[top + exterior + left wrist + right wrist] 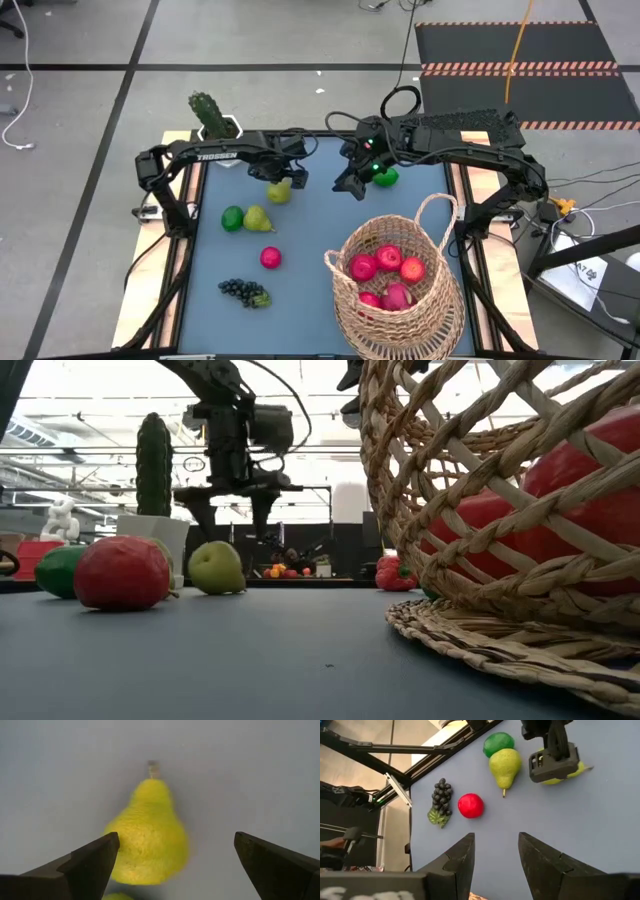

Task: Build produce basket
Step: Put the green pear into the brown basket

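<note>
A yellow-green pear (pixel 147 835) lies on its side on the blue table. My left gripper (pixel 177 862) hangs over it, pointing down and open, one finger on either side of the pear and clear of it; in the high view this gripper (pixel 283 180) is at the far middle. My right gripper (pixel 497 855) is held higher, open with nothing between its fingers. The wicker basket (pixel 400 340) stands near the front right with red apples (pixel 388 260) and a pink fruit inside. A second pear (pixel 258 218), a lime (pixel 232 218), a red apple (pixel 270 258) and grapes (pixel 245 292) lie loose.
Another green lime (pixel 385 177) lies under my right arm, near its gripper (pixel 352 183). A potted cactus (pixel 210 115) stands at the far left corner. The basket's arched handle (pixel 440 205) rises toward the right arm. Bare blue mat lies between the loose fruit and the basket.
</note>
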